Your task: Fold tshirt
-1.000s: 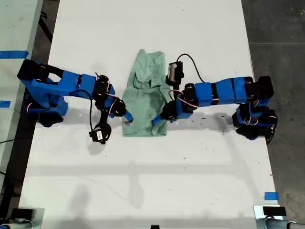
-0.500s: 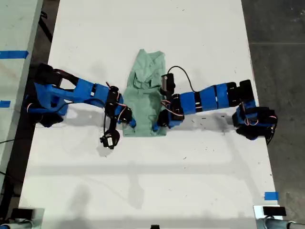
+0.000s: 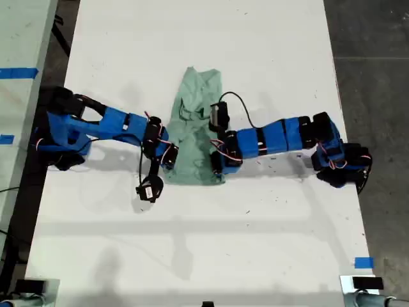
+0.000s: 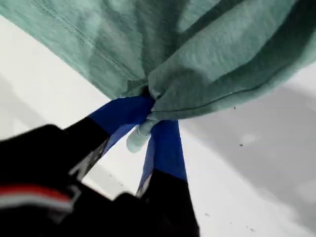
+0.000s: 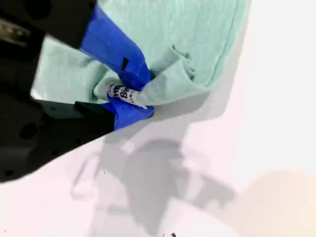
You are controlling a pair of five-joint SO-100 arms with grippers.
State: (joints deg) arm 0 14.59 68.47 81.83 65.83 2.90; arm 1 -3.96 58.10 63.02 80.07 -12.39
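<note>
— What does the exterior view give you?

— The tshirt [image 3: 195,125] lies crumpled mid-bench [image 3: 192,243], an arm reaching in from each side to its lower corners.

— And the first wrist view?

— My first gripper [image 4: 148,116] has its blue jaws pinched tight on a bunched hem of the tshirt [image 4: 197,54], which is lifted, casting shadow on the bench.

— The second wrist view?

— My second gripper [image 5: 131,91] is clamped on a folded corner of the tshirt [image 5: 197,34]. Which arm is which, I can't tell.
</note>
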